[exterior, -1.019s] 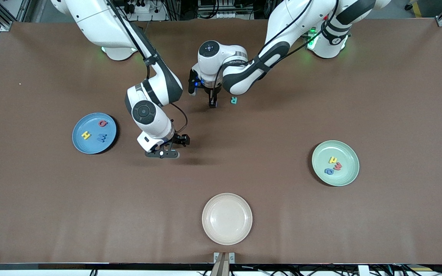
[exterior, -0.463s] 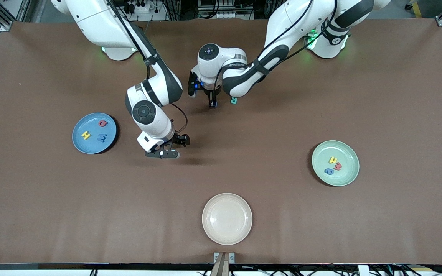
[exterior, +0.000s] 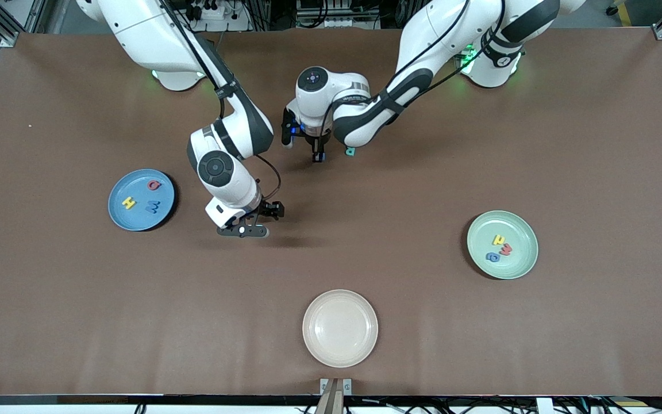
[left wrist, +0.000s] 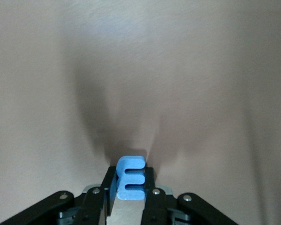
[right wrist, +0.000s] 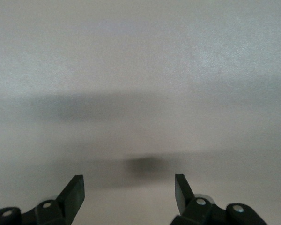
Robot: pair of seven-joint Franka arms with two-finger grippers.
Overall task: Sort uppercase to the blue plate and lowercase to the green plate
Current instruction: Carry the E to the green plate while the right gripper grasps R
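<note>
Even, diffuse overhead light fills the front view; the brown table [exterior: 480, 345] reads sharp and free of glare. Soft shadows lie on the table just beside the blue plate [exterior: 117, 215] and green plate [exterior: 529, 259], and beneath both arms. In the left wrist view, a broad blurred shadow spreads above the in-focus blue m [left wrist: 130, 178], and the table looks washed out. In the right wrist view, hazy shadow bands cross a pale, featureless table surface.
</note>
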